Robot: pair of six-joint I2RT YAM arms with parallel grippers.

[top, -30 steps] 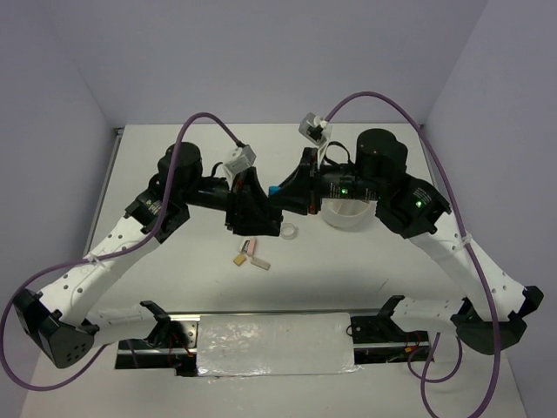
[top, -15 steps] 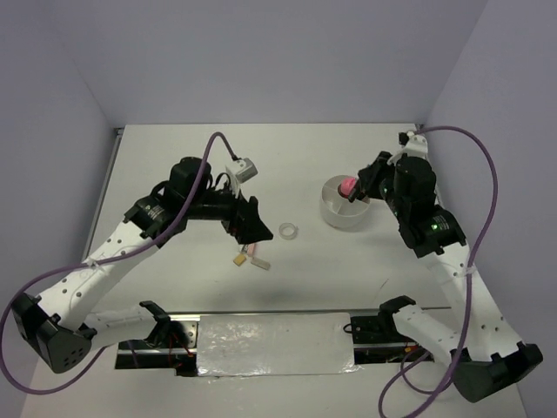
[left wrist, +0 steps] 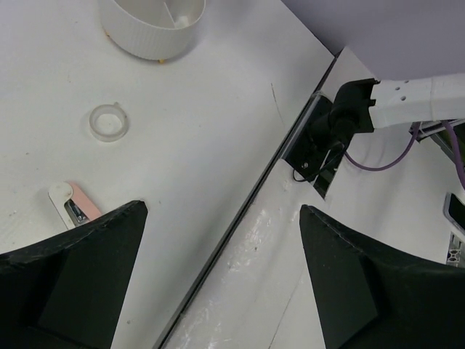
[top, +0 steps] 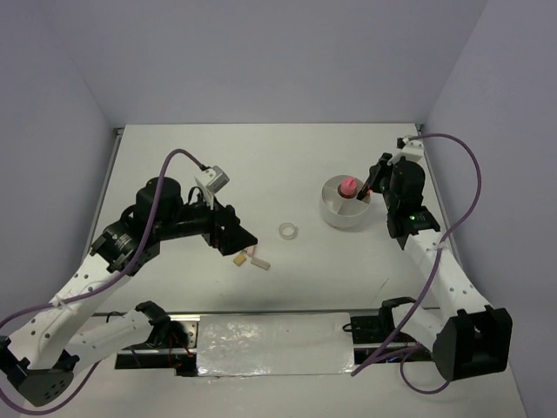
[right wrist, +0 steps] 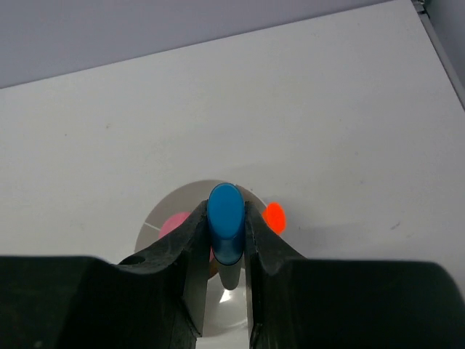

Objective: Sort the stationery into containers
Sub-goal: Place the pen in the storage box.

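My right gripper (right wrist: 226, 212) is shut on a black marker with a blue tip (right wrist: 226, 218) and holds it upright over the round white tub (right wrist: 182, 200). A pink cylinder (right wrist: 172, 225) stands inside the tub, and an orange tip (right wrist: 274, 217) shows at its right rim. In the top view the tub (top: 335, 214) sits at mid right with the right gripper (top: 369, 185) above it. My left gripper (top: 237, 237) stands open and empty, above and just behind a tan piece (top: 238, 258) and a pink eraser (top: 258, 258). A clear tape ring (top: 288, 231) lies between gripper and tub.
In the left wrist view the left gripper (left wrist: 223, 211) hangs over the table, well behind its near edge strip (left wrist: 247, 218), with the tape ring (left wrist: 109, 121), the eraser (left wrist: 75, 207) and the tub (left wrist: 149, 33) beyond. The right arm's base (left wrist: 349, 120) is bolted there.
The two grippers met at the table's middle. The left one then opened and drew back left, and the right one carried the blue-tipped marker over to the tub.
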